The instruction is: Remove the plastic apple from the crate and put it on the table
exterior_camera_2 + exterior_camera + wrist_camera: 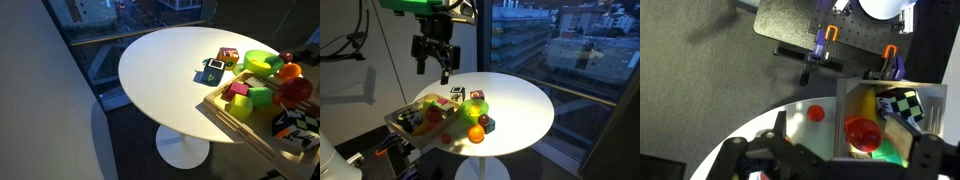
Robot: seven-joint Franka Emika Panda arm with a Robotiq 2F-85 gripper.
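Observation:
The dark-red plastic apple [862,130] lies in the light-wood crate [843,110], beside a yellow piece and a green piece. It also shows in both exterior views [437,115] [295,92]. The crate [398,120] [222,108] sits at the edge of the round white table [520,100] [160,70]. My gripper [432,68] [830,162] hangs open and empty well above the crate and the table's near rim. It touches nothing.
An orange ball [476,133] [816,113] lies on the table beside the crate, next to a dark block [487,123]. A bright-green item [476,109] [260,62] and small cubes [214,70] stand nearby. A checkered item [902,103] is in the crate. Windows lie beyond the table.

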